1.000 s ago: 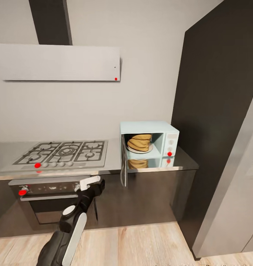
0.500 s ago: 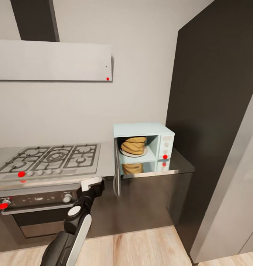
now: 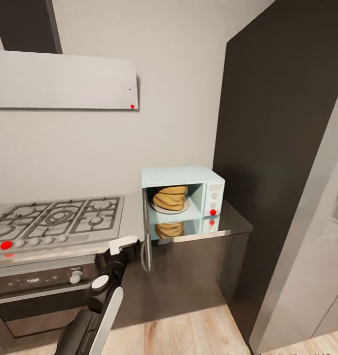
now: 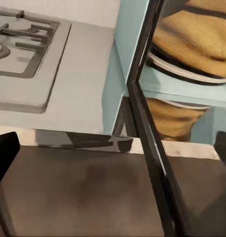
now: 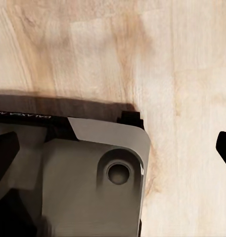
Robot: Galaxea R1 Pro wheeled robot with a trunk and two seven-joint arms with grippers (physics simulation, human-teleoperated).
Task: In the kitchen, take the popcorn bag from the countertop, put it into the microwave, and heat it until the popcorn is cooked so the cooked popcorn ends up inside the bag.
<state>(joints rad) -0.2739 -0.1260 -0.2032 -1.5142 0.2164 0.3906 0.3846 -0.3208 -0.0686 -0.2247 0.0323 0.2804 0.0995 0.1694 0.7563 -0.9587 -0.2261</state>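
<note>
The pale mint microwave (image 3: 181, 176) stands on the glossy grey countertop (image 3: 232, 222) with its dark glass door (image 3: 146, 241) swung open toward me. Inside, the tan popcorn bag (image 3: 170, 197) sits on a white plate. No popcorn kernels can be made out. My left gripper (image 3: 133, 250) hangs in front of the counter edge, just left of the door's free edge. In the left wrist view the left gripper (image 4: 113, 153) is open and empty, with the door edge (image 4: 145, 133) between its fingers and the bag (image 4: 197, 44) beyond. My right gripper (image 5: 115, 150) is open over the wooden floor.
A gas hob (image 3: 55, 217) lies left of the microwave, with a black built-in oven (image 3: 35, 288) under it and a grey range hood (image 3: 60, 81) above. A tall dark-sided refrigerator (image 3: 282, 148) rises right of the counter. The robot's base (image 5: 78, 182) shows over the wooden floor (image 3: 188, 330).
The whole head view has shifted, so the camera moved rightward and closer. The gap between my left gripper and the open door's edge has shrunk. The bag stays inside the microwave.
</note>
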